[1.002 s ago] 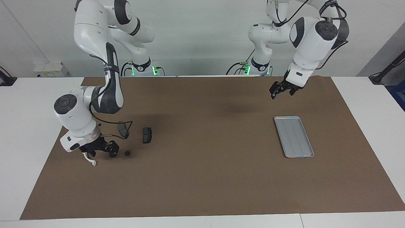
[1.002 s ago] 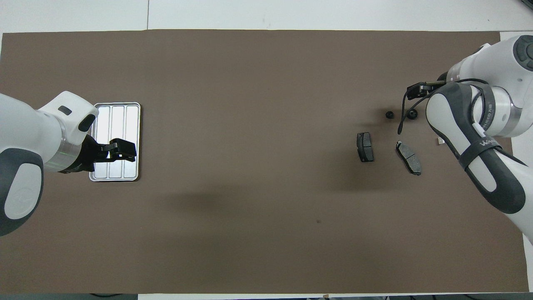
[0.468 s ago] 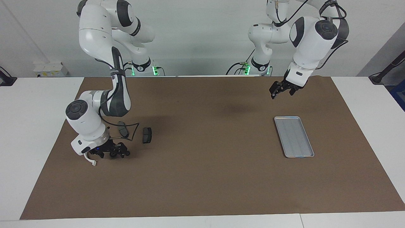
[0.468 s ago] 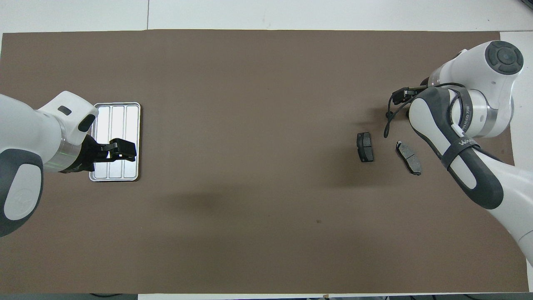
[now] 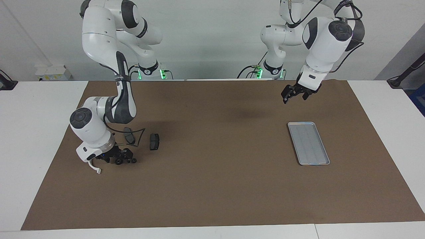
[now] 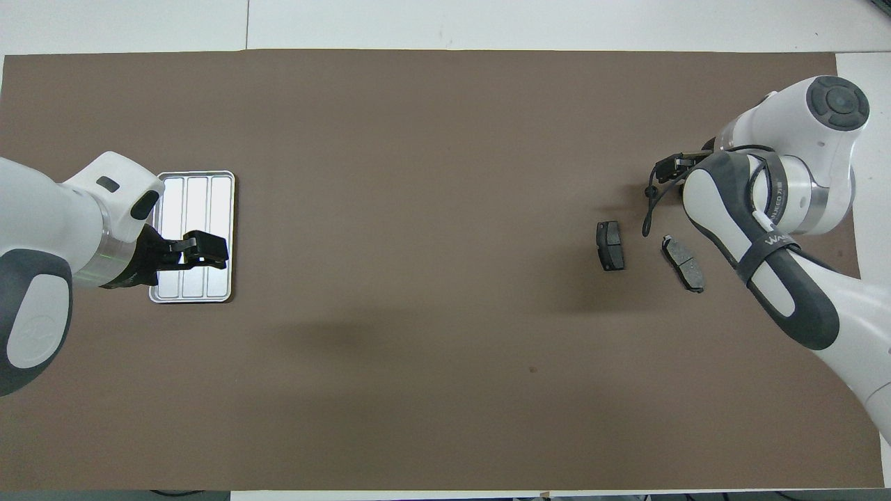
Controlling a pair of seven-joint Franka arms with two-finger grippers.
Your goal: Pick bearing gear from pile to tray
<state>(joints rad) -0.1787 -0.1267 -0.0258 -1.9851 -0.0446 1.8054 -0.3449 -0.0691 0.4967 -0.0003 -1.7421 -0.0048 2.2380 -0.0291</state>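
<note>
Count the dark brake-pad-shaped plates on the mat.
2. One plate lies alone toward the table's middle; the other plate lies beside it, close to the right arm's cable. More could be hidden under that arm.

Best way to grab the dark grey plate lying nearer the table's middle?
Come straight down on the dark grey brake-pad-shaped plate and close the jaws across its short width. It lies flat on the brown mat, apart from the other plate, both long edges free.

A brown mat [image 5: 212,186] covers most of the white table [image 5: 33,139], with a white wall box [image 5: 53,73] at the table's edge.
</note>
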